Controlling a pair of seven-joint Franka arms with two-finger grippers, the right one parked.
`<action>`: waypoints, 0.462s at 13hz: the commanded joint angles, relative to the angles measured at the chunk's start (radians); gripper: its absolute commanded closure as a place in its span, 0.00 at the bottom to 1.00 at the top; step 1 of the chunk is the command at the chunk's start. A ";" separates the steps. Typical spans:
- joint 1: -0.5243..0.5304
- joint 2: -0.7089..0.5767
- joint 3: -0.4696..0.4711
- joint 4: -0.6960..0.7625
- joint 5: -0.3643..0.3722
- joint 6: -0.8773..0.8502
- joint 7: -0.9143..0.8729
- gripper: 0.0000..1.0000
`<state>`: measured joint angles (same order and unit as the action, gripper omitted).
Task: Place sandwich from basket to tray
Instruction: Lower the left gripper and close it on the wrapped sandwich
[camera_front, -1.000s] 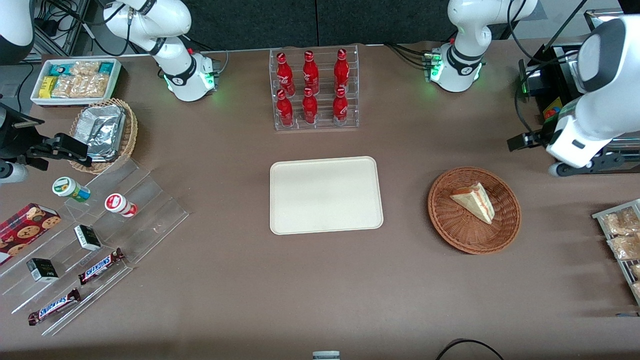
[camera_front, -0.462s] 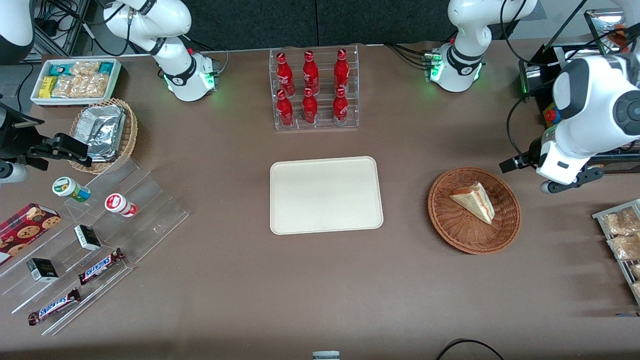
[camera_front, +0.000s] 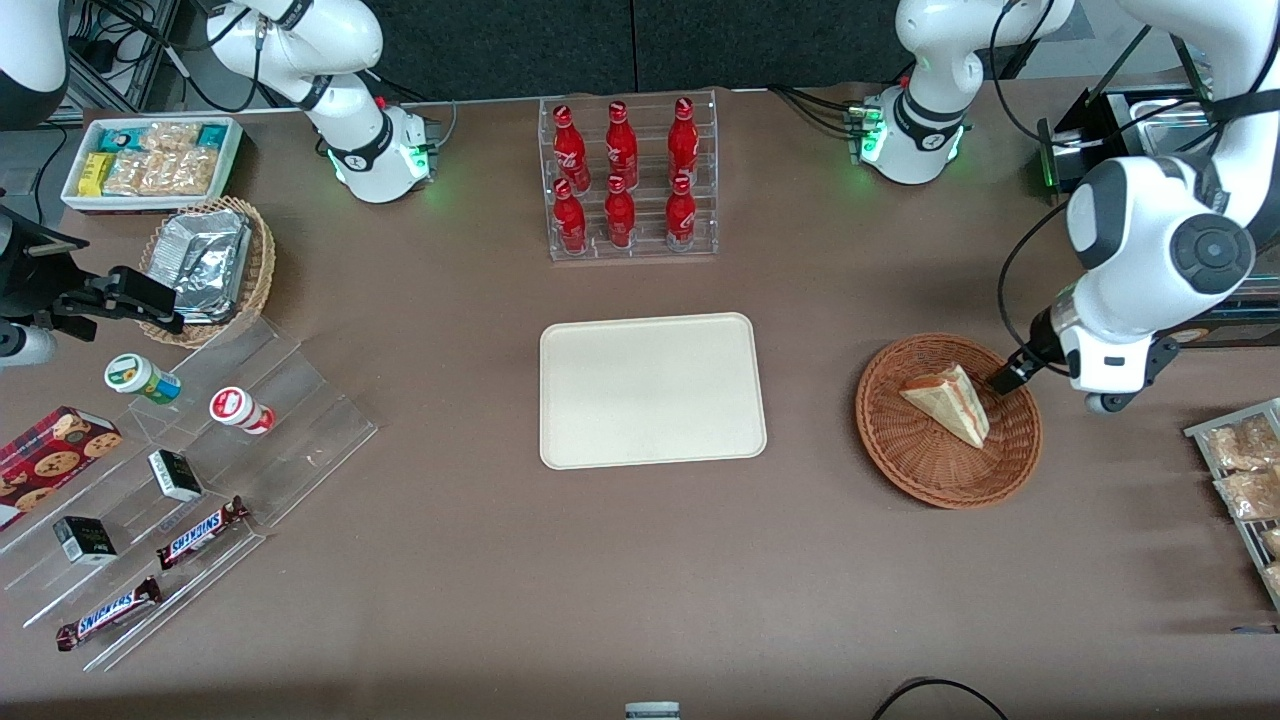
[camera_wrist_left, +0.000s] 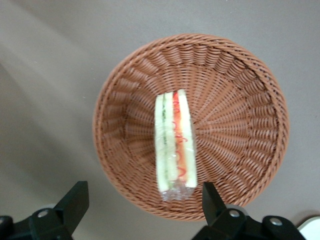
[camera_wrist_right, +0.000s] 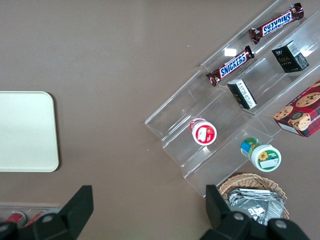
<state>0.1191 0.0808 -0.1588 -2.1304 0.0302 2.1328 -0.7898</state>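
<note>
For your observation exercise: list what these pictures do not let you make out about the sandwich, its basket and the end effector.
- End effector: open in the wrist view; in the front view it is in plain sight too.
- Sandwich: its underside, hidden against the basket in both views.
- Gap between fingers and basket: no side view, so height above it is unknown.

A small triangular sandwich (camera_front: 948, 402) of pale white bread, with red-orange and green filling layers along its cut edge (camera_wrist_left: 176, 145), lies in the middle of a wide, shallow, round basket (camera_front: 905, 450) of reddish-brown woven wicker. It seems to be wrapped in clear film. The flat cream-beige rectangular tray (camera_front: 652, 390), with rounded corners and a low raised rim, lies well apart from the basket, toward the parked arm's end of the table.
</note>
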 joint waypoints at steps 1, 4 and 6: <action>-0.001 0.040 -0.040 0.001 -0.016 0.062 -0.097 0.00; -0.003 0.099 -0.084 0.001 -0.013 0.142 -0.128 0.00; -0.003 0.100 -0.084 0.000 -0.006 0.134 -0.111 0.00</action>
<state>0.1119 0.1826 -0.2410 -2.1317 0.0260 2.2590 -0.9046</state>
